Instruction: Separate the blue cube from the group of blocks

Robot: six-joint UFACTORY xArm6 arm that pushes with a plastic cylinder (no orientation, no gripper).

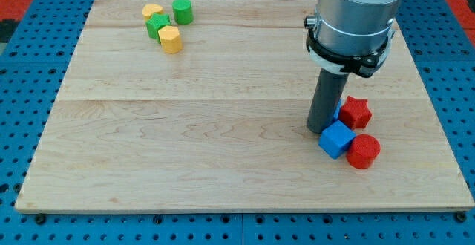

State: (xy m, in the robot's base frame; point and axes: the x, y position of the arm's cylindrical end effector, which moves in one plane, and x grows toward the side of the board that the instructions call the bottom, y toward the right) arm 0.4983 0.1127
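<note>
Blue cube [336, 139] touches my tip [320, 130] at its upper left corner; the dark rod grips nothing.

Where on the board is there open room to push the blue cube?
Open: the wide middle and the view's left, from the blue cube to the green and yellow cluster. Crowded: right of my tip, by the red star block and red cylinder.

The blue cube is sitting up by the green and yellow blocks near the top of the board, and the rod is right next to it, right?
Not quite. The camera view shows the blue cube near the view's bottom right, beside the red star-shaped block and the red cylinder, not with the green and yellow ones. My tip is indeed right next to it, at its upper-left side.
</note>
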